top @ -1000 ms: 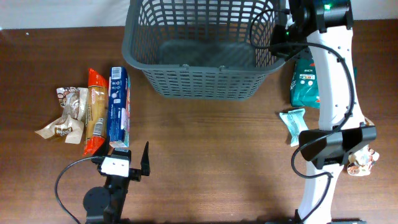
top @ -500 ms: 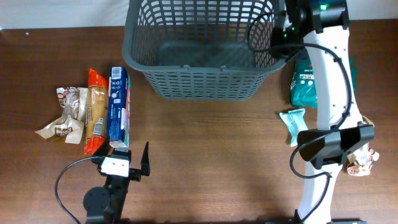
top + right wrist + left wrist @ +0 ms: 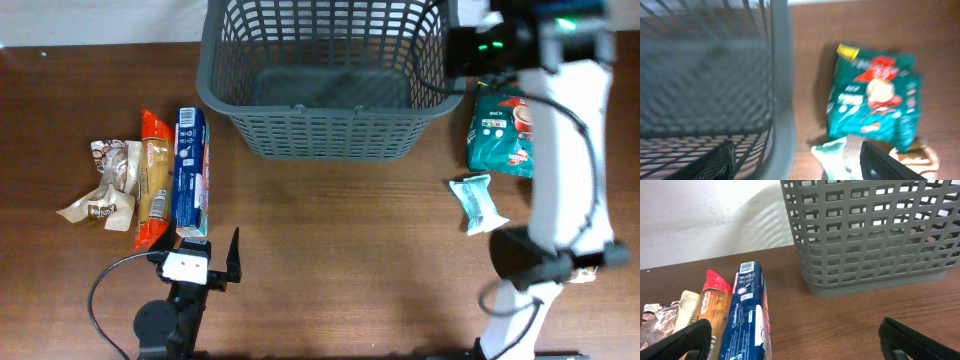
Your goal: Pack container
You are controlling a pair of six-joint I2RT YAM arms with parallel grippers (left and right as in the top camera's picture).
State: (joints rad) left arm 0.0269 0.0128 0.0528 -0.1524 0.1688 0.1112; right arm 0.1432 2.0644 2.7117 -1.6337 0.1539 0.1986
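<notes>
The container (image 3: 325,140), a large dark grey lattice basket, stands at the table's far middle; no packet shows inside it. My right gripper (image 3: 452,48) hangs open over its right rim. In the blurred right wrist view the gripper (image 3: 797,155) is above the container's rim (image 3: 782,90), both fingers clear of it, nothing between them. A green packet (image 3: 872,95) and a pale mint packet (image 3: 832,157) lie just outside. My left gripper (image 3: 205,255) rests open near the front left edge, its fingers wide apart (image 3: 795,337) and empty, facing the container (image 3: 870,235).
A blue packet (image 3: 191,170), an orange packet (image 3: 153,180) and crumpled brown packets (image 3: 105,185) lie in a row at the left. The green packet (image 3: 505,130) and mint packet (image 3: 478,203) lie right of the basket. The right arm's white links (image 3: 565,150) span the right side.
My right gripper's jaws have spread apart, and the right arm has swung to the right at the basket's right rim. The left arm and the packets have not moved.
</notes>
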